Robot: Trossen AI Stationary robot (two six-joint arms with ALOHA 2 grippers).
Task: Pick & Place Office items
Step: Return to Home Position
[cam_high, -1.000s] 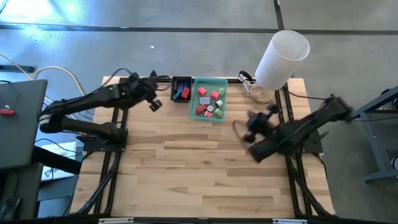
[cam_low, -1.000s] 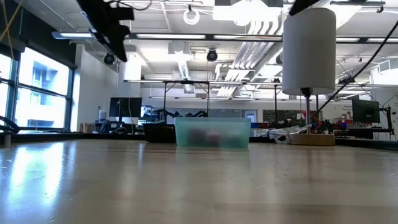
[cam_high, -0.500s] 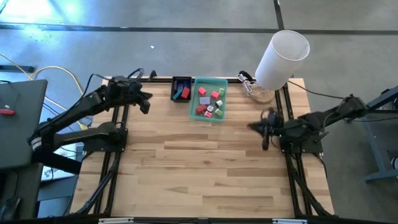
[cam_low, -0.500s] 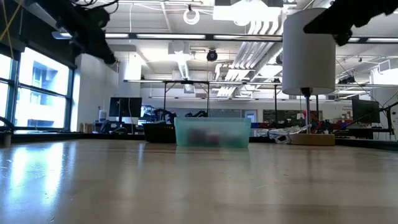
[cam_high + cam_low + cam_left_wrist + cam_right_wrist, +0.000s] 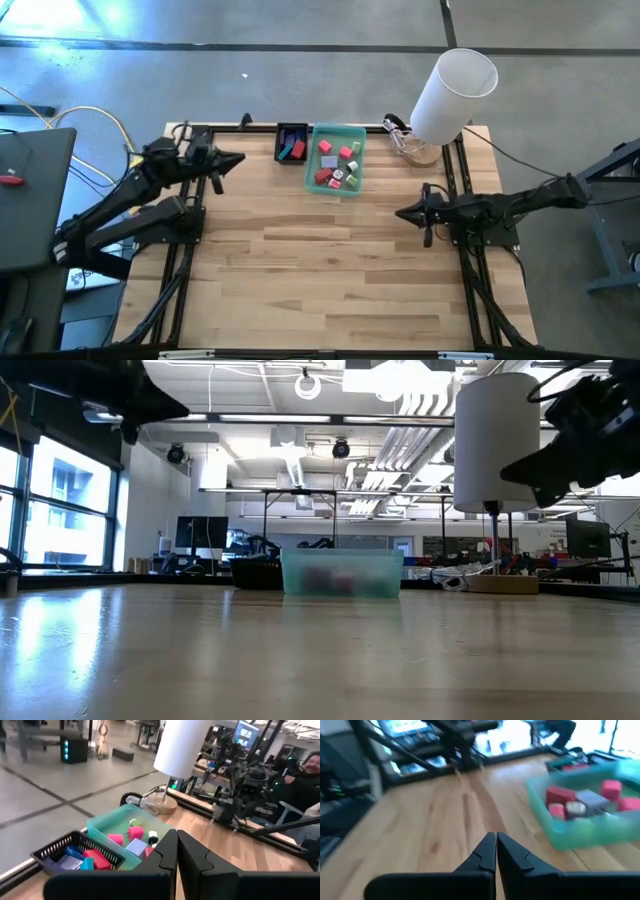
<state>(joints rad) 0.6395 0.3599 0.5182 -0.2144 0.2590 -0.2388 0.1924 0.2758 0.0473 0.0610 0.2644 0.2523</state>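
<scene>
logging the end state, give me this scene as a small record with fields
left claw: shut, empty, raised over the table, far left
right claw: shut, empty, raised over its right side
green tray: far edge, middle
black tray: beside green tray, on its left
office items: red, pink, white, green in green tray; red, blue in black tray
white lamp: far right corner

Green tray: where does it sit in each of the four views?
High: green tray upper middle.
Low: tray dead centre.
Left wrist: tray left of centre.
Right wrist: tray at the right side.
Landmark: small black tray alongside it, clear in high, low and left wrist.
</scene>
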